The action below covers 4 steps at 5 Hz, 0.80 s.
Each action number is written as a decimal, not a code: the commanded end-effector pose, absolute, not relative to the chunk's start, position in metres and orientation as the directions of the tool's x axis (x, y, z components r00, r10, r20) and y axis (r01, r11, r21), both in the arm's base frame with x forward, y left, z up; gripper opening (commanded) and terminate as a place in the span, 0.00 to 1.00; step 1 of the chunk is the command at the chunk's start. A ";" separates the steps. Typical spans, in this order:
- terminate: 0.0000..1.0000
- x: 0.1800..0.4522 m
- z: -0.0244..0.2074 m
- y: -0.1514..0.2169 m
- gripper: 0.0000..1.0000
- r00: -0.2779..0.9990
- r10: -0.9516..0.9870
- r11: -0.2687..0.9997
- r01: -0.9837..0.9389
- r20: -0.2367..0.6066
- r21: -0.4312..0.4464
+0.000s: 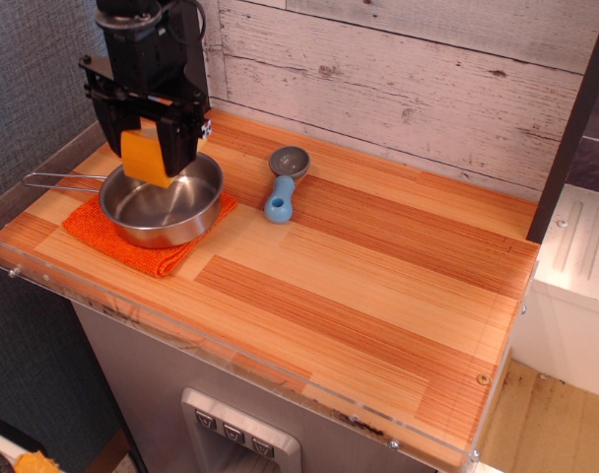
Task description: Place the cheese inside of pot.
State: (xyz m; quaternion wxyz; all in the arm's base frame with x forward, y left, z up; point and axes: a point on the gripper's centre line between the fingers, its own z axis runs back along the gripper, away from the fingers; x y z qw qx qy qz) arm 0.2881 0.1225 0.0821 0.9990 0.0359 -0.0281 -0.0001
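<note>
The cheese [142, 156] is a yellow-orange block held between the black fingers of my gripper [144, 148]. The gripper is shut on it and holds it just above the far left rim of the pot. The pot [162, 200] is a shiny steel saucepan with a thin wire handle pointing left. It sits on an orange cloth [112, 235] at the left end of the wooden counter. The inside of the pot shows bare metal.
A grey scoop with a blue handle [282, 185] lies to the right of the pot. A whitewashed plank wall [398, 79] runs along the back. A clear plastic rim [231, 355] edges the wooden counter's front and right side. A dark post [570, 128] stands at right.
</note>
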 end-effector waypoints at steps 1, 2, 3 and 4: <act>0.00 0.280 0.077 0.131 0.00 1.000 -0.005 0.993 0.003 0.009 0.115; 0.00 0.278 0.076 0.134 0.00 1.000 0.014 0.993 -0.013 -0.001 0.118; 0.00 0.277 0.077 0.133 1.00 1.000 0.003 0.993 -0.001 -0.013 0.122; 0.00 0.277 0.080 0.130 1.00 1.000 -0.013 0.992 0.013 0.001 0.122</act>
